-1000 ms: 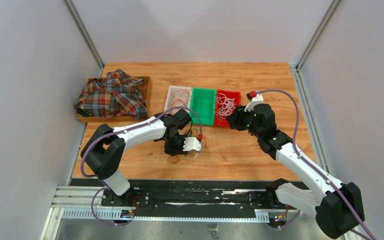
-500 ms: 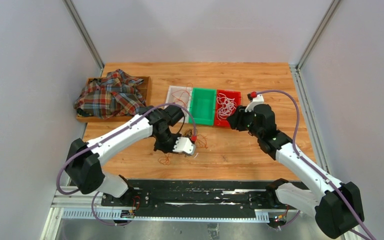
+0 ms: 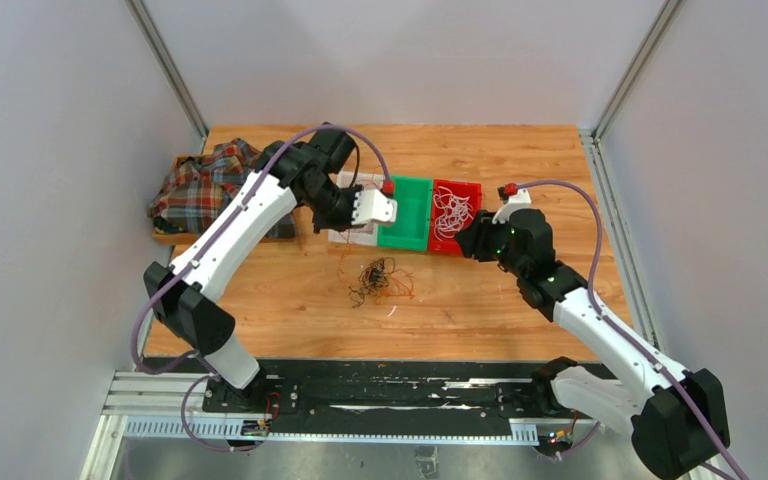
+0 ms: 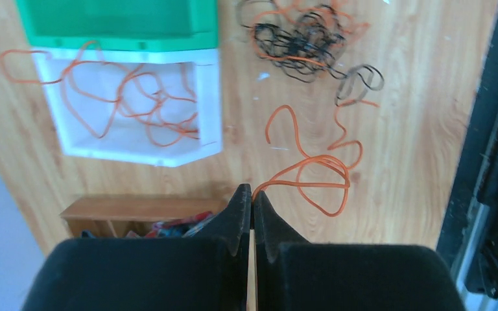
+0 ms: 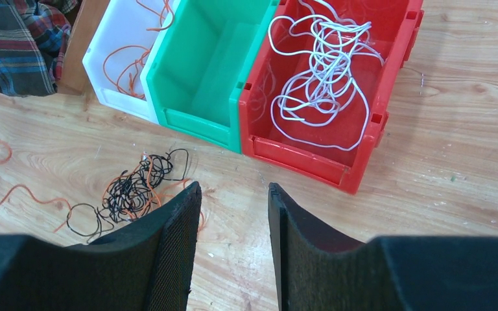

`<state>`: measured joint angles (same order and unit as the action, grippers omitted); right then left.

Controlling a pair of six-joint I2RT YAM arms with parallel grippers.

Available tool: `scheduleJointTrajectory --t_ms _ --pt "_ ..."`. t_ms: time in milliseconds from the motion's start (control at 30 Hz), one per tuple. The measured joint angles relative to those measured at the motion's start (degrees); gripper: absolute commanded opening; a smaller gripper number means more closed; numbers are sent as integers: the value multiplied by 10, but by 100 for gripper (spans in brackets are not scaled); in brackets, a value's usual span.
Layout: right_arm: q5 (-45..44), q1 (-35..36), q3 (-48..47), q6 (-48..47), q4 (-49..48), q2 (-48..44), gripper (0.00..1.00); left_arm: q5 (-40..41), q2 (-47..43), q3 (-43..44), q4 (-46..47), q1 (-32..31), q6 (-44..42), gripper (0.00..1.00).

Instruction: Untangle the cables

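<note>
Here's the table (image 3: 520, 300): pale wood with clear grain and a low satin sheen. The red bin (image 5: 298, 162), green bin (image 5: 194, 124) and white bin (image 5: 120, 97) are all hard moulded plastic, softly glossy. The white cables (image 5: 324, 71), orange cable (image 4: 318, 175) and black cables (image 5: 133, 191) have a smooth, slick sheathing. The plaid cloth (image 3: 205, 185) is soft, woven and matt. The right gripper (image 5: 232, 189) has matt black pads (image 5: 175, 253) with a fine gridded texture. The left gripper (image 4: 253, 192) is a smoother matt black. The front rail (image 3: 330, 430) is bare dull metal.
</note>
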<state>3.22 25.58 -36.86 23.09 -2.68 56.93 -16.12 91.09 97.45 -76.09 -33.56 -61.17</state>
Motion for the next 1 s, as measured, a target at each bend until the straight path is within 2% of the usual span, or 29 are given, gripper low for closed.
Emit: scheduleJointTrajectory --t_ms 100,233,367,467,600,733,1000 --pt "0 0 0 1 0 -2 43 -4 32 54 9 15 29 0" --pt "24 -3 0 6 -16 -1 50 -37 38 91 13 15 66 0" --pt "99 4 9 14 -100 5 57 -84 22 95 13 15 100 0" --pt "130 57 13 -8 -173 31 59 -109 9 95 13 14 122 0" --pt "168 177 10 -60 -269 98 60 -128 -11 95 13 14 143 0" --pt "193 218 4 -76 -351 187 59 -137 -26 95 12 13 157 0" --pt "174 241 -85 -71 -416 359 44 -152 -36 123 9 8 177 0"
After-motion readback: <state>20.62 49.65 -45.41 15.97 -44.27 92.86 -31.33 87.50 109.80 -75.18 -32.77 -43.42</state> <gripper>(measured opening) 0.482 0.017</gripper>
